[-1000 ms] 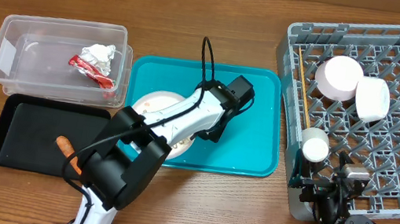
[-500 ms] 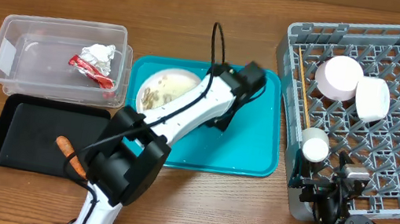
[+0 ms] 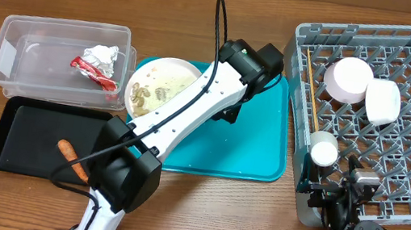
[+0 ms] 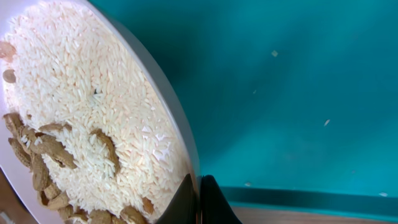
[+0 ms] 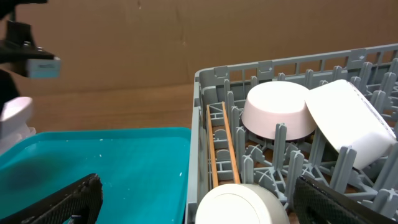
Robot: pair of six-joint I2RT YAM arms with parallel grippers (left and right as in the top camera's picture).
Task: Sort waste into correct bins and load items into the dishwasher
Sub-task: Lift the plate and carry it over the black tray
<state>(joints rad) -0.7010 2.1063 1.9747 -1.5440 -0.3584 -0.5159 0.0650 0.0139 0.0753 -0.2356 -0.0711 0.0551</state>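
Note:
My left gripper (image 4: 200,199) is shut on the rim of a white plate (image 3: 162,86) that carries rice grains (image 4: 93,112) and beige food scraps (image 4: 46,155). It holds the plate over the left part of the teal tray (image 3: 252,159), close to the clear tub (image 3: 9,61). The tub holds a red wrapper (image 3: 88,70) and a white tissue (image 3: 102,55). An orange carrot piece (image 3: 72,157) lies in the black tray (image 3: 27,133). My right gripper (image 5: 211,208) is open and empty at the grey dish rack's (image 3: 401,169) near left corner.
The rack holds two upturned white bowls (image 3: 347,79) (image 3: 382,101), a small white cup (image 3: 322,151) and wooden chopsticks (image 3: 312,90) along its left side. The left arm stretches diagonally across the teal tray. The table is brown wood.
The left arm has lifted the plate almost straight up from the left part of the teal tray. The right arm has not moved.

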